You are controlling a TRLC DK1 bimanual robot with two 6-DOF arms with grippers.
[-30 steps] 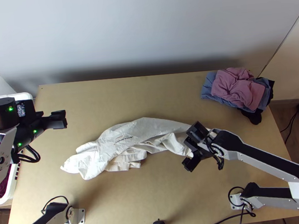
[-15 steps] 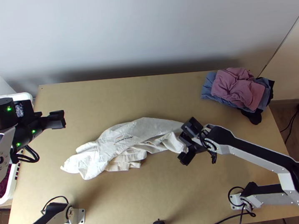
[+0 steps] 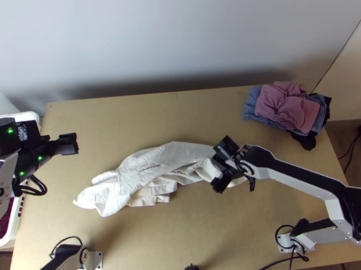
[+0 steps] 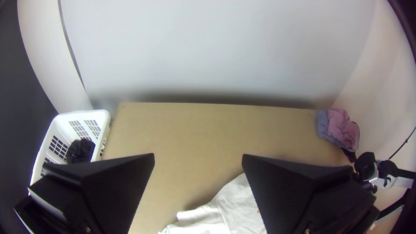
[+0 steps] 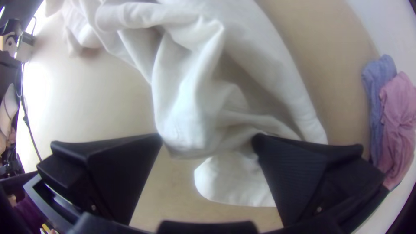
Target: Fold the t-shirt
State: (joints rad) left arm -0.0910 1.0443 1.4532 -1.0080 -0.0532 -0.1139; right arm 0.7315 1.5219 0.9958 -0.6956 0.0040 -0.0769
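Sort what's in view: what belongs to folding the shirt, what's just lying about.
For the fold:
white t-shirt, bunched
right gripper, open at the shirt
left gripper, open

Just lying about:
pile of clothes
white basket holding dark cloth

So the left arm (image 3: 0, 209) is up on the left side, with the left gripper (image 3: 75, 143) pointing right, its two flat fingers spread wide. The right arm (image 3: 301, 182) angles in from the near right, elbow bent, and the right gripper (image 3: 219, 168) is gaping too, just right of the middle.
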